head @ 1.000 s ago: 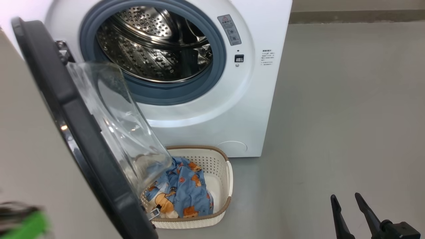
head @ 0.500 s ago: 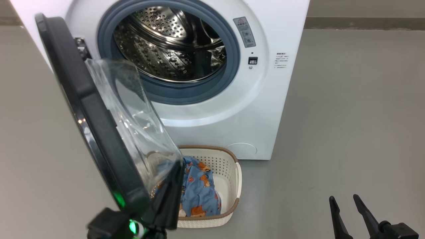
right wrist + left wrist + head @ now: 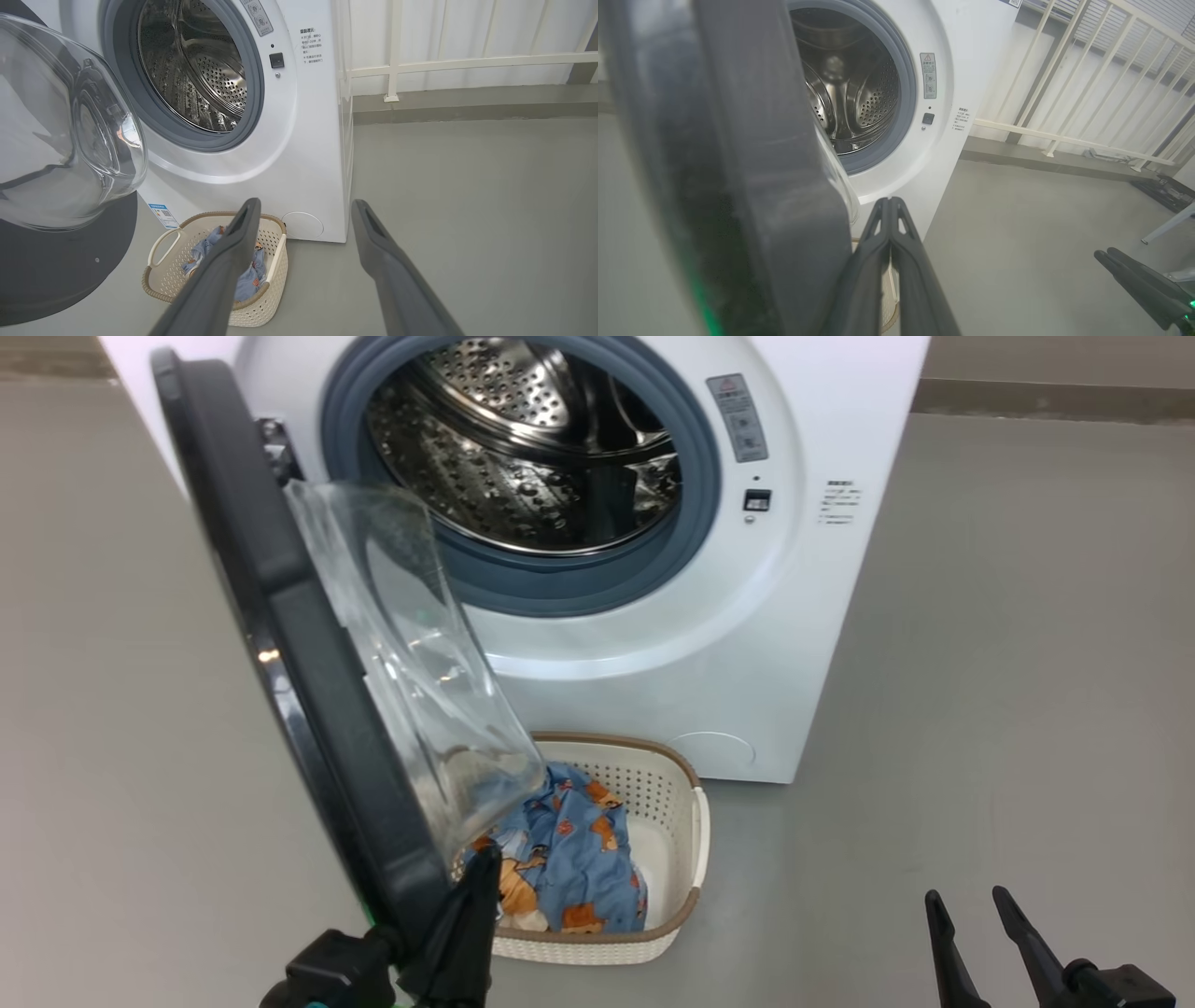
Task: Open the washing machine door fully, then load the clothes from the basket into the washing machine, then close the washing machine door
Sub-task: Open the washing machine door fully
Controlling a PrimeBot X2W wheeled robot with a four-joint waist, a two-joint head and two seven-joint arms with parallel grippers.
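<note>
The white washing machine [image 3: 747,644] stands with its steel drum [image 3: 523,457] exposed. The washing machine door [image 3: 308,644], a black ring with a bulging glass bowl [image 3: 411,653], hangs open to the left. Below it on the floor sits the cream basket [image 3: 686,840], holding the blue bear-print clothes [image 3: 574,859]. My left gripper [image 3: 485,868] is shut and empty. Its fingers lie close against the inner side of the door's lower rim, which partly hides the basket. In the left wrist view the left gripper [image 3: 889,201] is beside the dark door [image 3: 738,186]. My right gripper [image 3: 966,901] is open at the lower right, above bare floor.
Grey floor [image 3: 1008,663] spreads to the machine's right. A white railing [image 3: 467,63] runs along the wall behind it, and a pale table leg [image 3: 1167,228] stands at the far right. From the right wrist, the basket [image 3: 163,284] is left of the open right gripper [image 3: 306,205].
The camera has turned, shifting the whole picture to the right. My left gripper came down from the left to the door's lower rim. The right gripper has stayed open and still.
</note>
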